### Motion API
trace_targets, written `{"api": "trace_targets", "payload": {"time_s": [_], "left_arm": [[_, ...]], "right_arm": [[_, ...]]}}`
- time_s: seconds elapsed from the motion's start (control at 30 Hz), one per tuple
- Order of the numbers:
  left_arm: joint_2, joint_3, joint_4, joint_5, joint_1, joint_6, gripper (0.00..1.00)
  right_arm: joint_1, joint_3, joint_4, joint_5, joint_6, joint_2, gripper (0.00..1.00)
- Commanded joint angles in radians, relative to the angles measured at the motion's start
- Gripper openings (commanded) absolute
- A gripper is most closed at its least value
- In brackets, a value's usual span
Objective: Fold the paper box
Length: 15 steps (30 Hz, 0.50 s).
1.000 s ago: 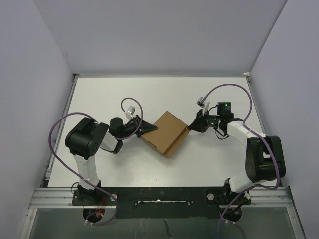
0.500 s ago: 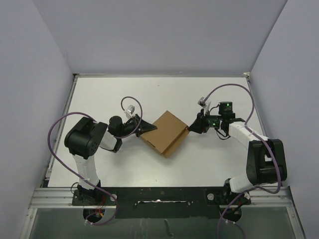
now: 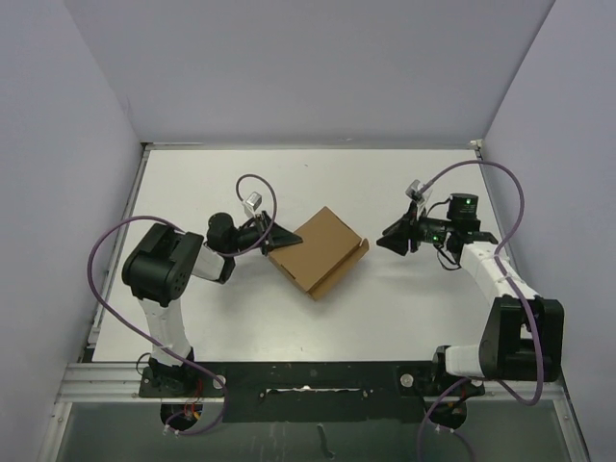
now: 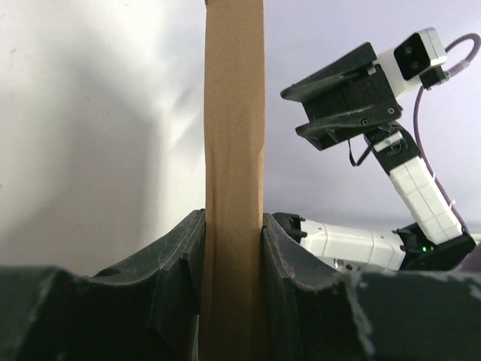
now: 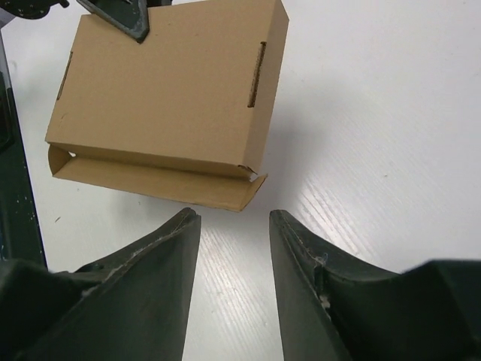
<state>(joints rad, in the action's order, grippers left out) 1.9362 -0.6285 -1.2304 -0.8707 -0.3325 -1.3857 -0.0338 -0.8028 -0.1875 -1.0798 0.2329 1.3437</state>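
The left gripper [image 4: 233, 226] has its two dark jaws closed on the paper box [image 3: 318, 252], pinching the edge of the brown cardboard at the box's left corner. The right gripper [image 5: 233, 219] has its jaws parted with nothing between them; it points at the box's right side and sits apart from it. The box is held up over the middle of the white table [image 3: 404, 308], between the two grippers. It is mostly folded into shape, with raised sides, with one long flap along its right edge slightly open.
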Motion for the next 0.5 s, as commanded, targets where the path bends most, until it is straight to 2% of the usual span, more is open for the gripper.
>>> {"api": "trace_targets", "payload": {"time_s": [0.0,0.1,0.33,0.47], "left_arm": [[0.023,-0.121,0.079,-0.149,0.007,0.078,0.03],[0.009,-0.191,0.219,-0.208,-0.007,0.177,0.03],[-0.056,-0.343,0.594,-0.285,-0.034,0.481,0.04],[-0.056,-0.392,0.622,-0.334,-0.038,0.514,0.04]], "right_arm": [[-0.036,-0.057,-0.045,-0.082,0.082,-0.034,0.45],[-0.045,-0.069,-0.055,-0.126,0.055,-0.004,0.57],[-0.103,-0.108,-0.021,-0.225,-0.172,0.064,0.8],[-0.138,-0.094,0.029,-0.247,-0.303,0.07,0.95]]}}
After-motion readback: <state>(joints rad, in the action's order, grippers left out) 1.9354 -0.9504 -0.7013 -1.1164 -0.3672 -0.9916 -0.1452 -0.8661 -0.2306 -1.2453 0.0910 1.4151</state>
